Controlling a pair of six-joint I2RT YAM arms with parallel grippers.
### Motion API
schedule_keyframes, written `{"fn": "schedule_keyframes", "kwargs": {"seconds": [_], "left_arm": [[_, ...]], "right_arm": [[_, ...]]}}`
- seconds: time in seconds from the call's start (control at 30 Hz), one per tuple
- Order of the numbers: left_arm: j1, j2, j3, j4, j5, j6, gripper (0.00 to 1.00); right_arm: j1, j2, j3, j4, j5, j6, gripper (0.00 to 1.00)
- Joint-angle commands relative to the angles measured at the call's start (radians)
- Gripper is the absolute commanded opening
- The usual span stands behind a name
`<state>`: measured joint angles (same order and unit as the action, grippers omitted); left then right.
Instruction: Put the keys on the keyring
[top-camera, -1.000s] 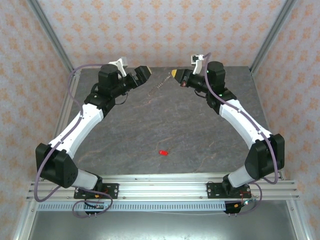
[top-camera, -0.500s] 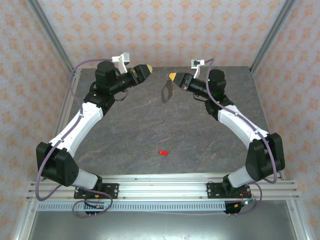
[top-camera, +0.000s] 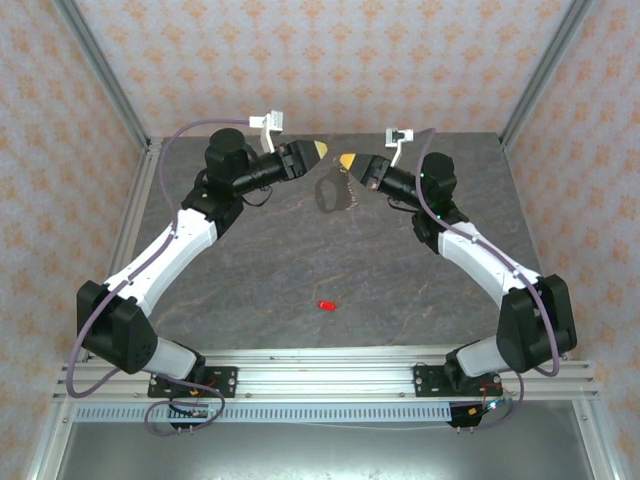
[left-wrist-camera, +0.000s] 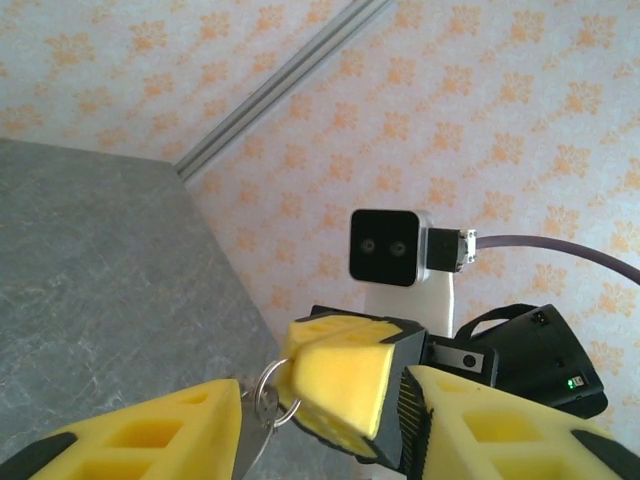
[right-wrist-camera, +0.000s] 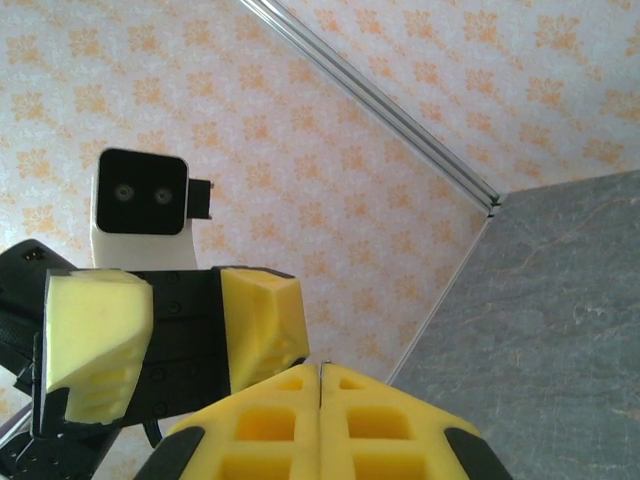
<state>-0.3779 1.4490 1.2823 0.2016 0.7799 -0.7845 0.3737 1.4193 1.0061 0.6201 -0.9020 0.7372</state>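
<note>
1. The left gripper (top-camera: 318, 150) and the right gripper (top-camera: 348, 160) meet almost tip to tip above the far middle of the grey worktop (top-camera: 300, 250). Both are raised off it.
2. The right gripper's fingers (right-wrist-camera: 290, 390) are pressed together, and in the right wrist view the yellow pads meet along one straight seam.
3. These fingers pinch the keyring (top-camera: 332, 190). From above it hangs below the tips as a grey-brown loop, lifted clear of the worktop.
4. In the left wrist view a small metal ring (left-wrist-camera: 268, 396) of the keyring pokes out beside the right gripper's yellow tip. It sits just next to one of the left gripper's fingers, and I cannot tell whether it touches that finger.
5. The left gripper's fingers (left-wrist-camera: 200, 410) are spread and stand on either side of the right gripper's tip. The right wrist view shows the same two yellow pads apart, with the black body between them.
6. The red key (top-camera: 326, 304) lies flat on the worktop toward the near middle. It is well apart from both grippers and from the keyring.
7. The wrist cameras face each other: the left wrist camera (right-wrist-camera: 140, 195) looks at the right fingers, and the right wrist camera (left-wrist-camera: 385, 247) sits just above its own yellow tip.
</note>
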Motion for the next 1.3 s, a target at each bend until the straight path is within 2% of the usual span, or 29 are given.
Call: {"fn": "schedule_keyframes", "kwargs": {"seconds": [0.0,0.13,0.93,1.27], "left_arm": [[-0.003,0.022,0.037,-0.005,0.019,0.019,0.45],[-0.016,0.033,0.032,0.003,0.024,0.021,0.41],[-0.051,0.027,-0.025,0.042,0.042,0.031,0.37],[-0.065,0.015,-0.037,0.070,0.070,0.031,0.27]], "right_arm": [[0.016,-0.060,-0.018,0.090,0.006,0.010,0.00],[0.025,-0.071,-0.029,0.084,0.007,0.010,0.00],[0.037,-0.080,-0.037,0.083,0.030,0.014,0.00],[0.036,-0.079,-0.043,0.070,0.060,0.004,0.00]]}}
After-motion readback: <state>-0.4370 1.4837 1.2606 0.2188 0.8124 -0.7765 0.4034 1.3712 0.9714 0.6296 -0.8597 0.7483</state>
